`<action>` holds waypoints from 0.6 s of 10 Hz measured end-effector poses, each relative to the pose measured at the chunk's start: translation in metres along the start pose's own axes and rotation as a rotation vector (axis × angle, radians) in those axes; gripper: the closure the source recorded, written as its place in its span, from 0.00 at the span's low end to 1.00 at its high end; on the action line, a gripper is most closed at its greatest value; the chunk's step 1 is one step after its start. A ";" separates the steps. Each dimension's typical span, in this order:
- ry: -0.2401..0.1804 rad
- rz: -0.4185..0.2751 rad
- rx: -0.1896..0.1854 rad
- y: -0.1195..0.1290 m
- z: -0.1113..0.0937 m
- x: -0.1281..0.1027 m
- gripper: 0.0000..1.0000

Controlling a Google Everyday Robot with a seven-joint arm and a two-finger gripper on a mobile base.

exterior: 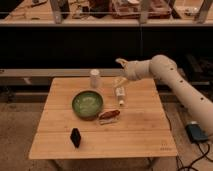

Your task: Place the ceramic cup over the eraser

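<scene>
table (135, 131): pale wood planks, matt. ceramic cup (94, 78): white, smooth. green bowl (87, 104): glossy sheen. eraser (75, 137): black, dull. gripper (119, 71): smooth cream shell, likely plastic, above the table's back edge, right of the ceramic cup, fingers spread.

We can read nothing. Marks on the white box (120, 92) are illegible, as is a faint stamp (163, 146) on the table (135, 131) well in front of the box. The gripper (120, 71) hangs open high above the table.
</scene>
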 end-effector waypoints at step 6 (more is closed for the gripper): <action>0.007 0.070 0.026 0.016 0.032 0.002 0.20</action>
